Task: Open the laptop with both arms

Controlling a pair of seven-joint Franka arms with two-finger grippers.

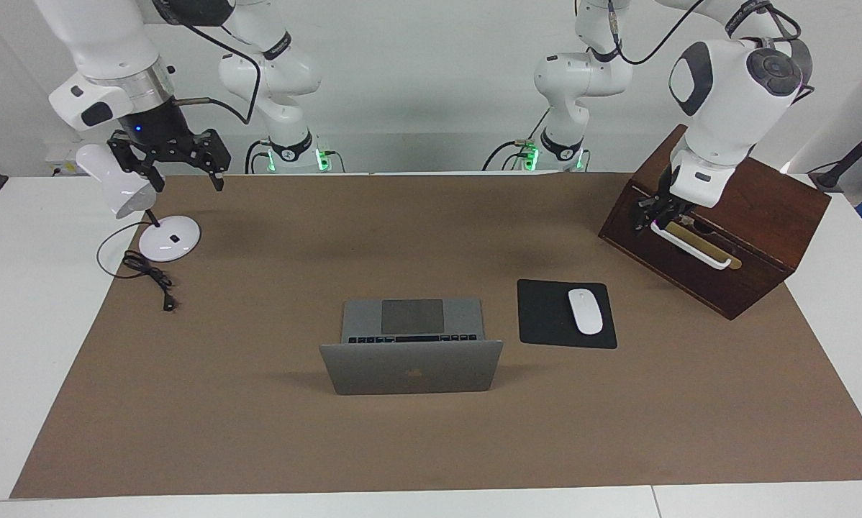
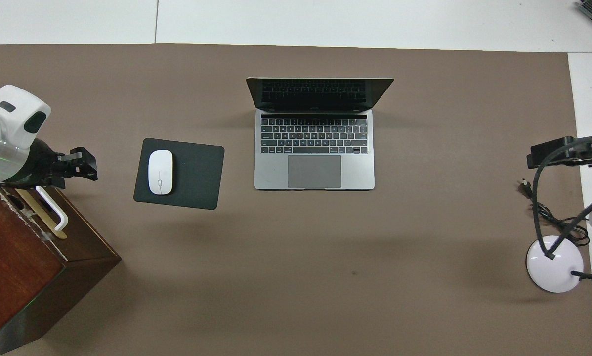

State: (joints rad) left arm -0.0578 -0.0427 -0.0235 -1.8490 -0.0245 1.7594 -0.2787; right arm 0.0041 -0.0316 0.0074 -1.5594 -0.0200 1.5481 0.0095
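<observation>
Upper left of the facing frame: right gripper [image 1: 184, 180] hanging over the mat's corner beside the white lamp [image 1: 166, 239], fingers spread wide, holding nothing; lower centre: laptop [image 1: 411, 367] already standing open on the brown mat [image 1: 258, 432], lid raised, keyboard deck turned toward the robots, long axis running straight across the frame; just beside it, toward the right of the frame: black mouse pad [image 1: 542, 316] with white mouse [image 1: 585, 311]; upper right: left gripper [image 1: 655, 214] at the white handle [image 1: 690, 248] of the wooden box [image 1: 762, 208], grip not readable; laptop down-frame and inward from either gripper, well apart from both, neither clearly nearer; judged done, nothing left to lift.
</observation>
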